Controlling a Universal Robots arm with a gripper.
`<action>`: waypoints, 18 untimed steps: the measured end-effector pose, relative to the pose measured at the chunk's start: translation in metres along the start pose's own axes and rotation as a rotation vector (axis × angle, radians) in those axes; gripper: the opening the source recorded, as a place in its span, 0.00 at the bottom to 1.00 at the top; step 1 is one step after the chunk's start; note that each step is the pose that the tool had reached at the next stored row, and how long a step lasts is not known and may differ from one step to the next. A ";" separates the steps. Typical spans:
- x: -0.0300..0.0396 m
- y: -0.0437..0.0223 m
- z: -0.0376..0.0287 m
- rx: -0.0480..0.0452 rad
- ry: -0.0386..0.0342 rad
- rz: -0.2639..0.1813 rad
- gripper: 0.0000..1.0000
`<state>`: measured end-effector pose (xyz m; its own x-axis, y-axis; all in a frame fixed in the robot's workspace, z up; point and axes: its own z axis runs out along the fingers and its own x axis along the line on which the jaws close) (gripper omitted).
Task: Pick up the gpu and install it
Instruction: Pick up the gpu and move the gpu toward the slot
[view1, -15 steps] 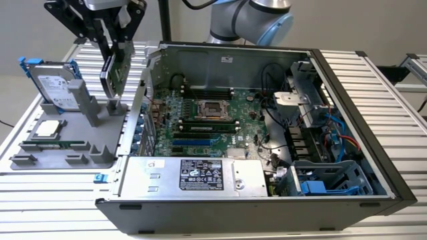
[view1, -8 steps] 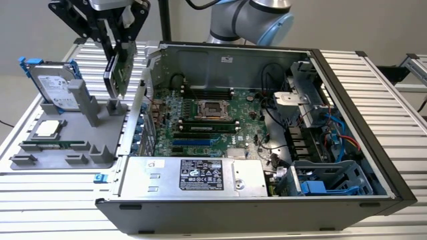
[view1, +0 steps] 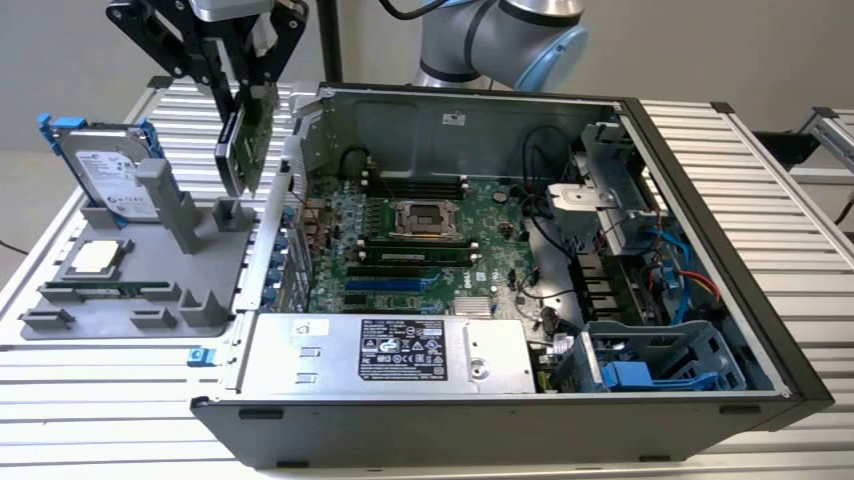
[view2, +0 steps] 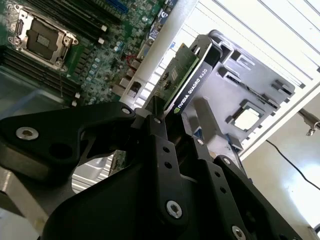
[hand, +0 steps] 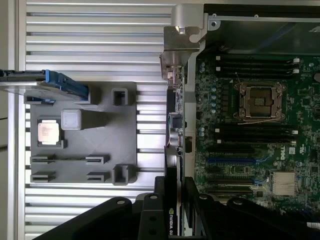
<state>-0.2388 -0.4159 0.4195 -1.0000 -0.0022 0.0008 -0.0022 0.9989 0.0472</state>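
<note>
In the exterior view the gpu (view1: 244, 150) hung in the air with its long axis level, running front to back, turned nearly edge-on. It was over the strip of bench (view1: 134, 430) between the grey fixture (view1: 200, 300) and the open computer case (view1: 707, 200), toward the bench's far edge on the exterior view's left. Its lower edge was clear of the fixture. The gripper (view1: 250, 92) pinched the card's upper edge between its black fingers, partway along its length. I could not make out the bracket. The hard drive (view1: 114, 170) stood upright in its blue frame at the fixture's far corner.

In the second wrist view the gpu (view2: 187, 80) ran straight away from the gripper (view2: 172, 117). Its green board face was turned toward the motherboard (view2: 75, 55) and its black shroud edge toward the fixture (view2: 240, 75). The fingers (view2: 157, 145) were pressed against both faces of the card, hiding its middle part.

In the first wrist view the gpu (hand: 173, 165) appeared as a thin dark strip, both faces hidden. It lay just beside the case's outer wall, between the fixture (hand: 100, 150) and the motherboard (hand: 240, 150). The gripper (hand: 175, 190) clamped it near the middle of its length. A processor chip (hand: 50, 132) sat in the fixture.
</note>
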 end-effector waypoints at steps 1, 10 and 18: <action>-0.0007 0.0000 0.0000 -0.0001 0.0000 0.000 0.00; -0.0071 0.0000 0.0000 -0.0001 0.0000 0.000 0.00; -0.0133 0.0000 0.0000 -0.0001 0.0000 0.000 0.00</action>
<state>-0.2255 -0.4159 0.4194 -1.0000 -0.0022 0.0008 -0.0022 0.9989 0.0473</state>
